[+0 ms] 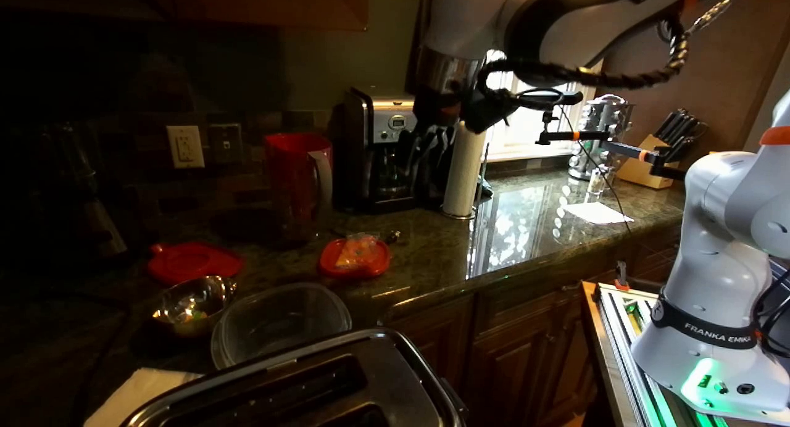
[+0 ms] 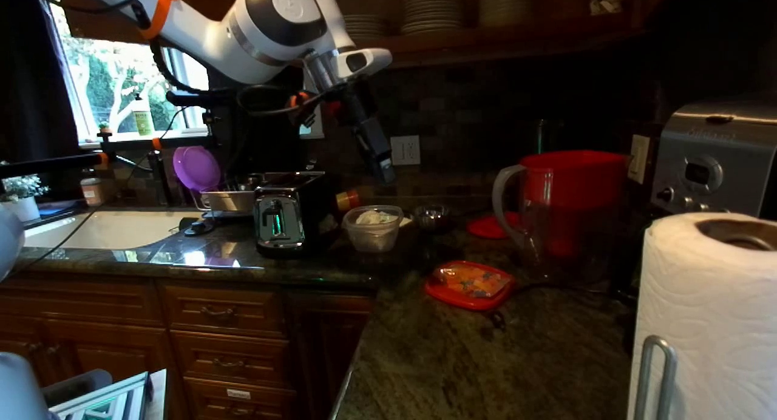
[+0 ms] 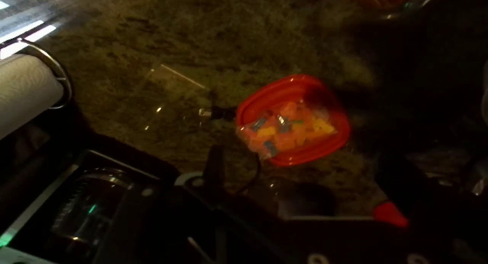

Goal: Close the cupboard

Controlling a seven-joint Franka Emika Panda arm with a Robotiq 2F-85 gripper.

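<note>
A dark granite countertop runs around a kitchen corner. Above its far side hangs the cupboard, reddish-brown and standing open, with 3 stacks of plates inside. A white Franka arm reaches in from the left in an exterior view. A steel-fronted coffee maker stands far centre, its glass carafe too dark to read. Near centre sits a 2-slot toaster. In both exterior views a red-topped pitcher stands just left of the coffee maker. The gripper points down over the countertop; in the wrist view its 2 fingers are spread wide apart. Beside the toaster is a clear plastic tub; something white shows in it or through it, I cannot tell which. A red lid lies at left. Just nearer is a small metal bowl, a yellow-green patch inside too blurred to name. A clear bag of orange, yellow and grey pieces rests on another red lid, overlapping its rim.
</note>
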